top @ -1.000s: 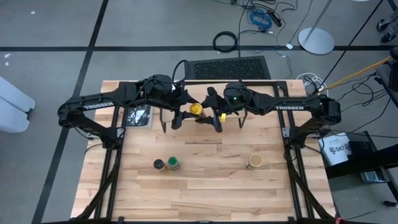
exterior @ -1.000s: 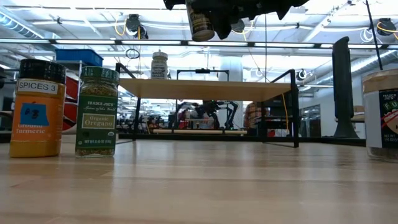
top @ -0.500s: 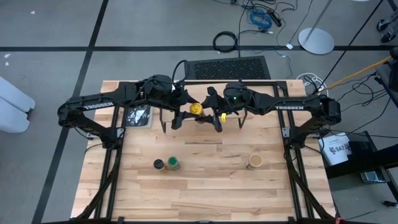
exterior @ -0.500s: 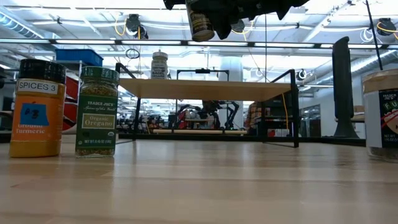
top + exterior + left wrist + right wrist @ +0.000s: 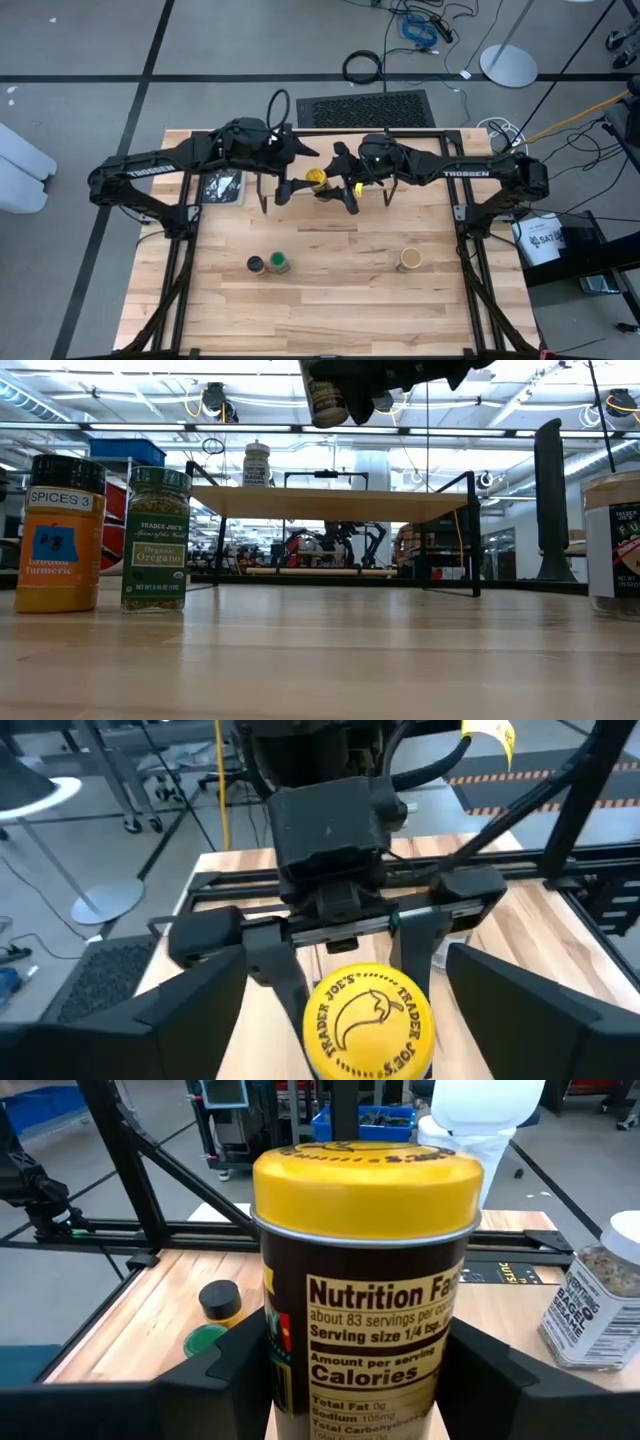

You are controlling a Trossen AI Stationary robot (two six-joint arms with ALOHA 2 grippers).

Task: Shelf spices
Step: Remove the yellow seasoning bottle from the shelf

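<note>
- The yellow-lidded spice jar (image 5: 316,178) hangs in the air at upper centre of the high view, above the rack; in the low view it shows at the top edge, well clear of the plank.
- The right hand (image 5: 330,184) has it: in the right wrist view both dark fingers (image 5: 215,1380) press the jar's sides well below the yellow lid, closed only as far as the jar's width.
- The left hand (image 5: 297,152) has just let go. A second ago it was closed in against the same jar; now its fingers (image 5: 195,1005) stand wide apart either side of the lid, not touching, and the arm has risen a little.
- I read this as a hand-over finished: the jar now belongs to the right arm alone, which must next lower it onto the shelf.
- The shelf (image 5: 330,503), a light plank on black rod legs, already carries a white-lidded jar (image 5: 257,464) near its left end in the low view.
- Three jars wait on the surface (image 5: 340,270): the dark-lidded orange turmeric jar (image 5: 256,264) touching or just beside the green-lidded oregano jar (image 5: 279,263) at lower left, and the tan-lidded jar (image 5: 409,259) well apart at lower right.
- A flat black packet (image 5: 222,186) lies at the left.
</note>
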